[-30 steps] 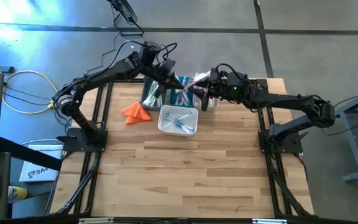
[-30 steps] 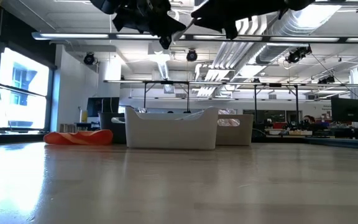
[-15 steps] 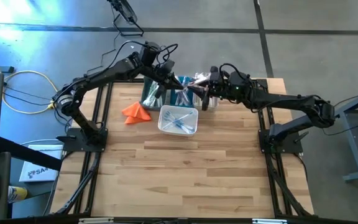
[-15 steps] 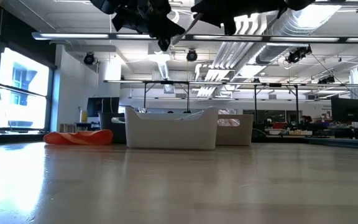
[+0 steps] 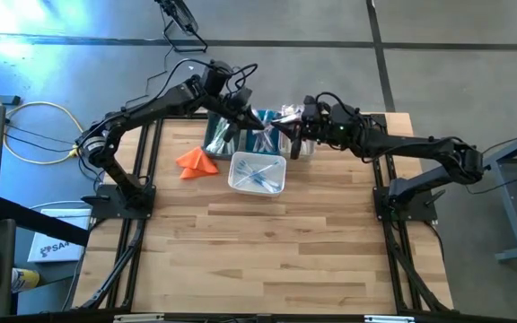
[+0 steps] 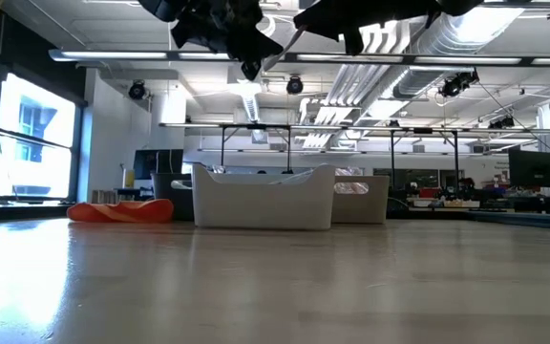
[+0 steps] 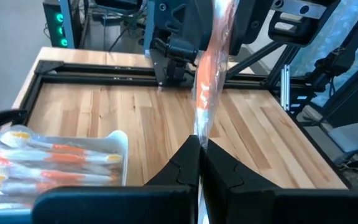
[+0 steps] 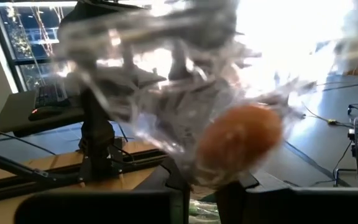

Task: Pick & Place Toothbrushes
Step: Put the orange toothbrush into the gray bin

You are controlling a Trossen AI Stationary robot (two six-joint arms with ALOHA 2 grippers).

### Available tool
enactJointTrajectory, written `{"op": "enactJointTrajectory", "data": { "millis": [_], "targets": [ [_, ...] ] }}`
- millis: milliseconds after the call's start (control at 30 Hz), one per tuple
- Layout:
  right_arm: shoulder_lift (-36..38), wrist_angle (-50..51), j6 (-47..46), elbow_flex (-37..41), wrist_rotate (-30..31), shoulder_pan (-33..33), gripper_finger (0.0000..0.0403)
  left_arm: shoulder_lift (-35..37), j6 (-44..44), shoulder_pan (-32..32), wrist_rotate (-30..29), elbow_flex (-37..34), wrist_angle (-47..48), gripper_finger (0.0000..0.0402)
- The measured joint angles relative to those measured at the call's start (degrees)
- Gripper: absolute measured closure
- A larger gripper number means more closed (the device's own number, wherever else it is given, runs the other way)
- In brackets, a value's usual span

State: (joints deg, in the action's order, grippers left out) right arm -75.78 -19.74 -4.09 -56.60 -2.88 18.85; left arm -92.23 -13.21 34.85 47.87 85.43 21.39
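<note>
Above the far bins (image 5: 240, 136), the left gripper (image 7: 199, 144) is clamped on one end of an orange toothbrush (image 7: 209, 81), its long axis running straight across to the right gripper (image 8: 202, 180), whose fingers pinch the wrapper at the other end

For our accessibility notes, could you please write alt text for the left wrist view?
The left end effector is shut on an orange-handled wrapped toothbrush that stands up from it above the wooden table. To one side, a white bin holds more orange toothbrushes.
</note>
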Motion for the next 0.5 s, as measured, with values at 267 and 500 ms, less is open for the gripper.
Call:
{"op": "enactJointTrajectory", "data": {
  "millis": [267, 500],
  "targets": [
    [-0.62, 0.24, -0.9, 0.0, 0.77, -0.04, 0.0368, 0.01, 0.0, 0.02, -0.19, 0.0, 1.37, 0.0402],
    [-0.62, 0.27, -0.8, -0.02, 0.62, -0.02, 0.0368, 0.01, 1.49, 0.02, -0.09, 0.0, 1.53, 0.0402]
  ]
}}
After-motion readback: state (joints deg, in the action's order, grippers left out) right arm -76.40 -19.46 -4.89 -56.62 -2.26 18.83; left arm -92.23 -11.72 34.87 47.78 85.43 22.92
